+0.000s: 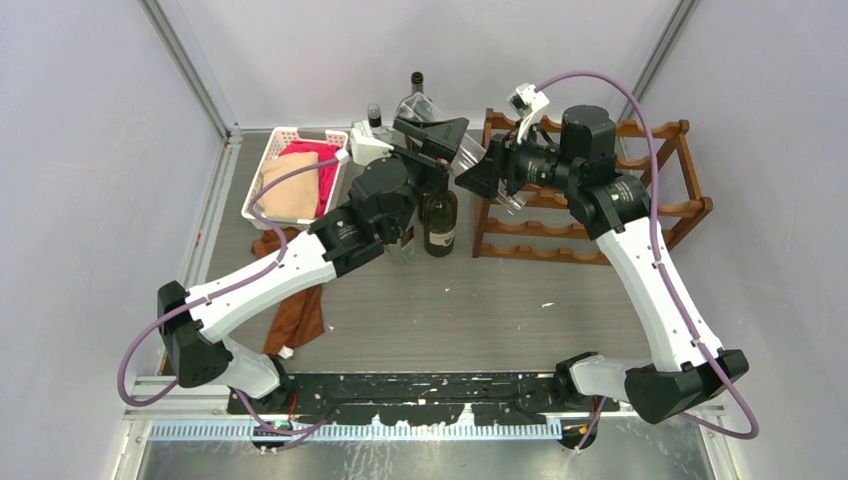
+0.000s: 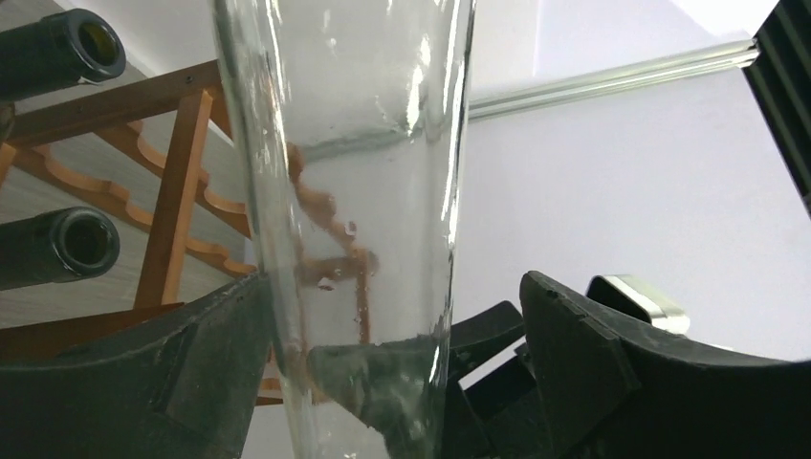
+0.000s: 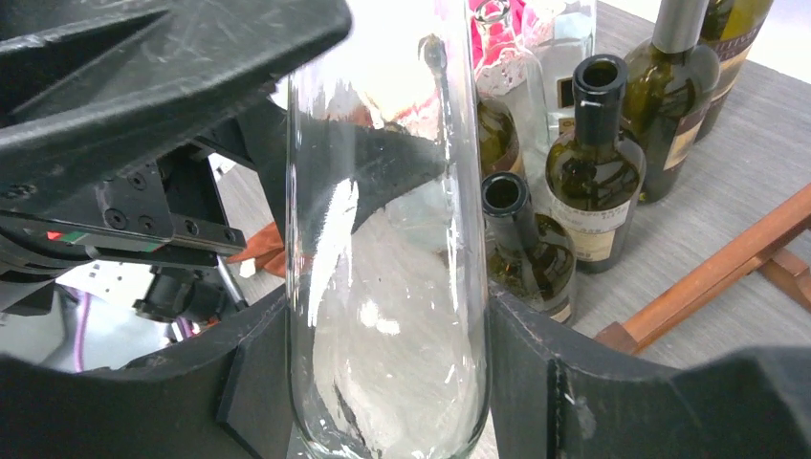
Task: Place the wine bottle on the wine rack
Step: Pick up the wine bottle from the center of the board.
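A clear glass wine bottle (image 1: 468, 150) hangs tilted in the air between my two grippers, left of the reddish-brown wine rack (image 1: 600, 200). My right gripper (image 1: 492, 165) is shut on its lower body; in the right wrist view both fingers press the glass (image 3: 387, 239). My left gripper (image 1: 440, 140) is open around the bottle. In the left wrist view the left finger (image 2: 220, 344) touches the glass (image 2: 363, 143) and the right finger (image 2: 583, 354) stands apart from it. The rack (image 2: 172, 191) shows behind the glass and at the left.
Several dark wine bottles (image 1: 440, 215) stand on the table left of the rack, also seen in the right wrist view (image 3: 593, 163). A white slotted basket (image 1: 262, 160) with pink and beige cloths sits at the back left. A brown cloth (image 1: 295, 305) lies near the left arm.
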Robot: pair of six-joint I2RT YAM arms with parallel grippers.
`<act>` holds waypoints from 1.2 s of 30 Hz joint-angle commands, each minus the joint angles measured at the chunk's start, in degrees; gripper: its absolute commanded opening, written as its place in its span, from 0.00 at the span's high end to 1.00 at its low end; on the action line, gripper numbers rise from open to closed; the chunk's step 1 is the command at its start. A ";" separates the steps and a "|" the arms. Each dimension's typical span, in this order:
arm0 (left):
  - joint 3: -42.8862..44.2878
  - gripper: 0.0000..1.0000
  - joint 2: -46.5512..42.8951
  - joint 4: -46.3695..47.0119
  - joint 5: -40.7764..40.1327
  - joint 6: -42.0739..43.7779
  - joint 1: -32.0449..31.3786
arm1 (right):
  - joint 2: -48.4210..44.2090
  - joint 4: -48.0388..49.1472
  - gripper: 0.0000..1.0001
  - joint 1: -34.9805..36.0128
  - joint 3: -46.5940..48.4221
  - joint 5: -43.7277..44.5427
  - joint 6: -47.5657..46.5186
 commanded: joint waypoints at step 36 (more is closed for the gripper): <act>-31.27 0.00 -49.70 -16.23 37.78 45.61 -0.88 | -15.79 -53.11 0.99 -16.32 6.56 -21.00 -43.90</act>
